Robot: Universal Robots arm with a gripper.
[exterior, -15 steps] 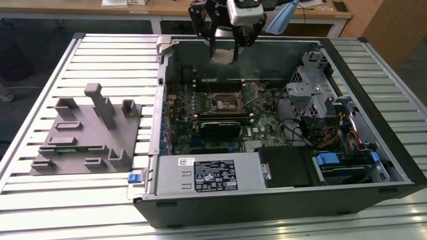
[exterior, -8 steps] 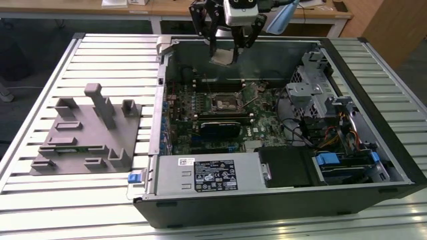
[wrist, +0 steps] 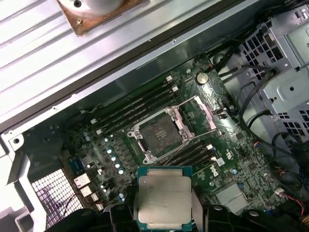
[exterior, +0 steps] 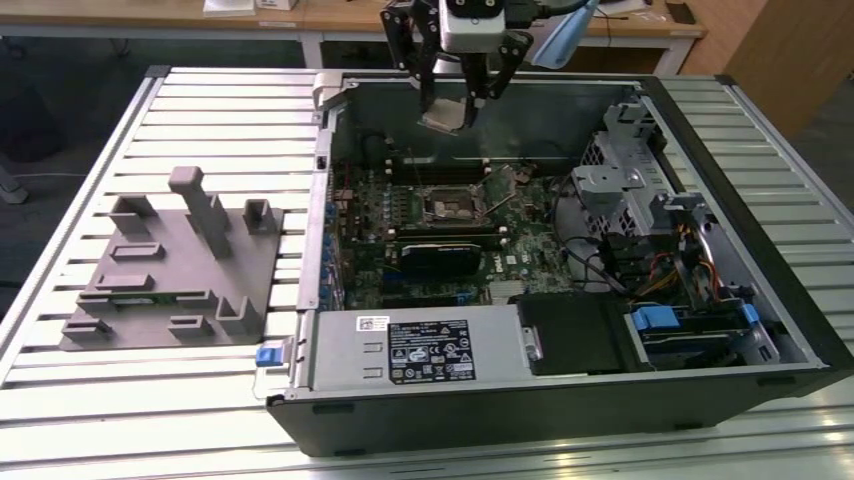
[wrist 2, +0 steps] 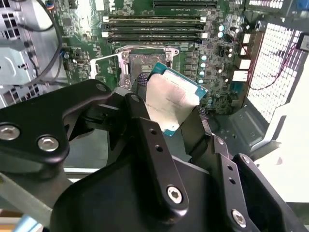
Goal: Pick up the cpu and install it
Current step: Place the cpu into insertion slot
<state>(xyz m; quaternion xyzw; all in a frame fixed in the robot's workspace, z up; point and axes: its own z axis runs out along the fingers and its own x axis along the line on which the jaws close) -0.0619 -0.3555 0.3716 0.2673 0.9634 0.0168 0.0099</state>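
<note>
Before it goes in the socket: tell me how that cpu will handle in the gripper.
The cpu is thin, flat and unbent: probably stiff and light. Its smooth metal face may slip; the gripper pinches only its edges. Thin green board rim: likely fragile if dropped.

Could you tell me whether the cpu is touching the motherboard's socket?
Apart. In the first wrist view the socket lies open and bare, while the cpu sits clamped in the gripper, clear of it.
</note>
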